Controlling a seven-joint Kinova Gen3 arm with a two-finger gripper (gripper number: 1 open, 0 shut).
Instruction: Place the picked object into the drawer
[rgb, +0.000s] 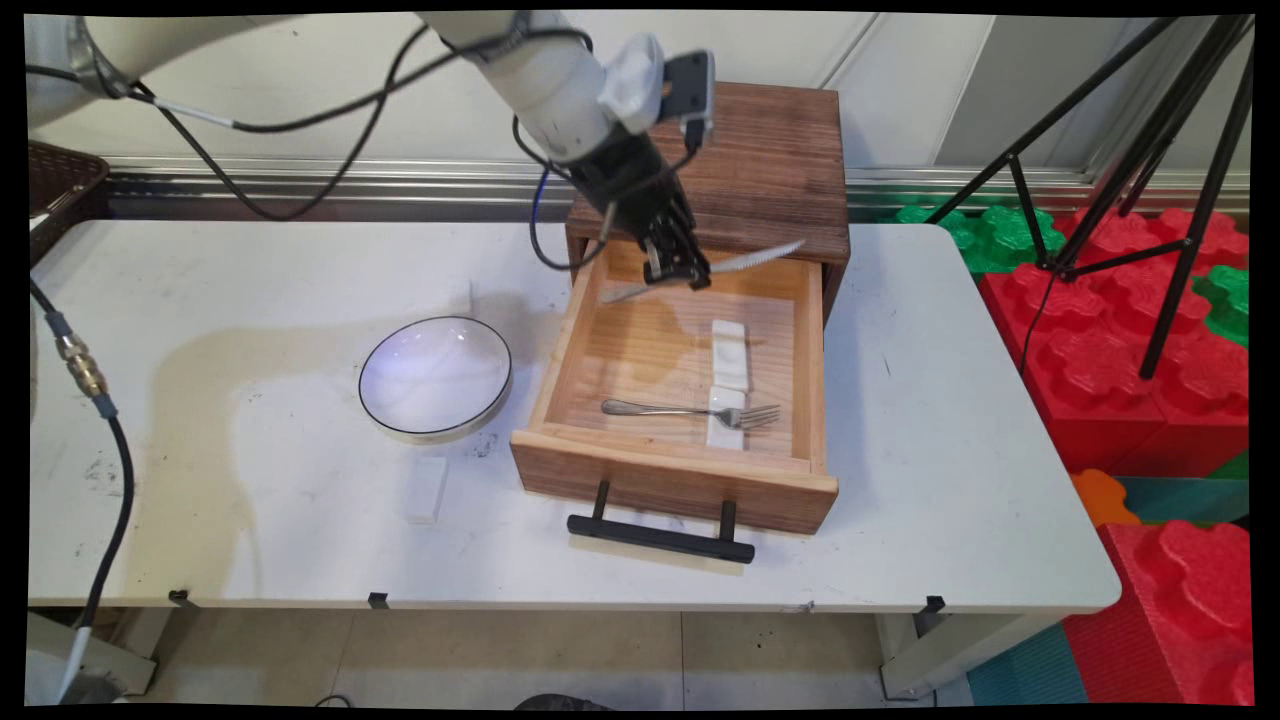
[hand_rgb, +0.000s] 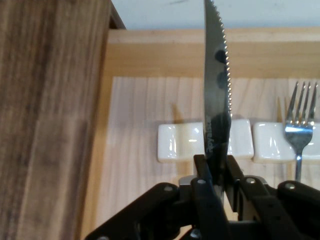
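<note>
Knife (rgb: 712, 272) is the held thing: the black gripper (rgb: 682, 272) pinches a serrated steak knife near the middle of its length, its fingers (hand_rgb: 204, 172) pressed against the blade's flat sides. In the main view the knife hangs roughly level over the far end of the open wooden drawer (rgb: 560, 370), long axis running left to right across the drawer with a slight tilt, the toothed blade tip pointing right and a little toward the far side, the handle end poking out to the left of the fingers. It is clear of the drawer floor, not resting on anything. Directly nearer in the drawer lie two white cutlery rests (rgb: 729, 355), set end to end in a line running far to near along the drawer's right half. The near rest carries a fork (rgb: 690, 410), which lies crosswise, tines to the right over the rest and handle reaching left on the drawer floor. The far rest is bare, and in the hand view it sits just behind the blade, whose line crosses it. So the knife's axis lies roughly parallel to the fork's, and the bare rest is below and slightly near of the gripper. Left of the drawer on the white table (rgb: 950, 480) stands an empty dark-rimmed bowl (rgb: 435, 378), with a small white block (rgb: 426, 489) near of it.
</note>
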